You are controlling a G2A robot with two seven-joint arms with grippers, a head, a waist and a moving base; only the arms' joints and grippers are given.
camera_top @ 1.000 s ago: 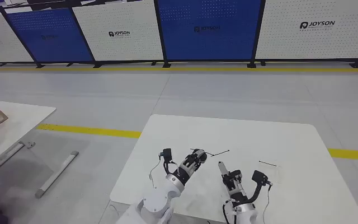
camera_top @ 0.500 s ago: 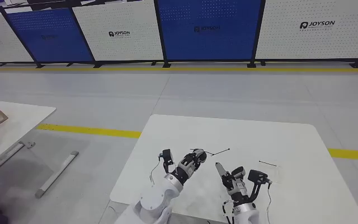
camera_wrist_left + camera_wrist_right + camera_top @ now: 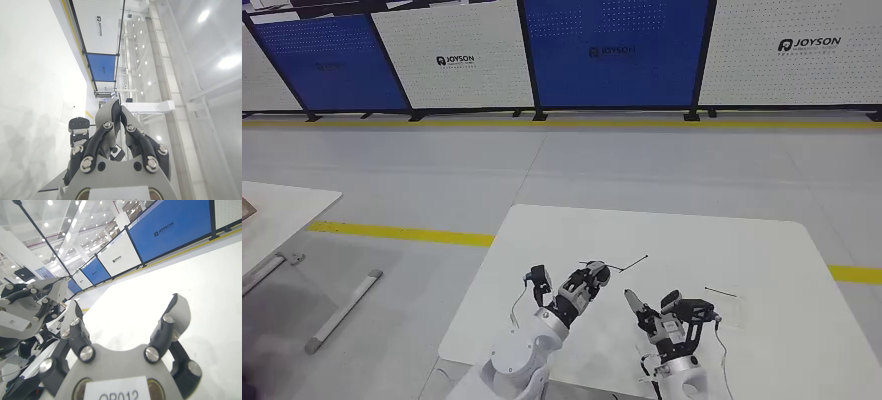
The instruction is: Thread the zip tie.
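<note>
Two joined zip ties jut from the pinching left hand (image 3: 120,106); right hand (image 3: 125,299) spread.

Three thin black plastic zip ties showing: first zip tie (image 3: 634,263), second zip tie (image 3: 720,292), third zip tie. Two grey-and-black grippers showing: left gripper (image 3: 119,106), right gripper (image 3: 124,300), each bearing two fingers (image 3: 179,308). Two white surfaces standing: main surface (image 3: 742,240), side surface (image 3: 282,210). Two blue fence panels (image 3: 617,50) standing behind.

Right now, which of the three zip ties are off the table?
The zip tie pinched in the shut left hand and the one joined to it, jutting into the air. The other zip tie lies flat on the white table, untouched.
</note>
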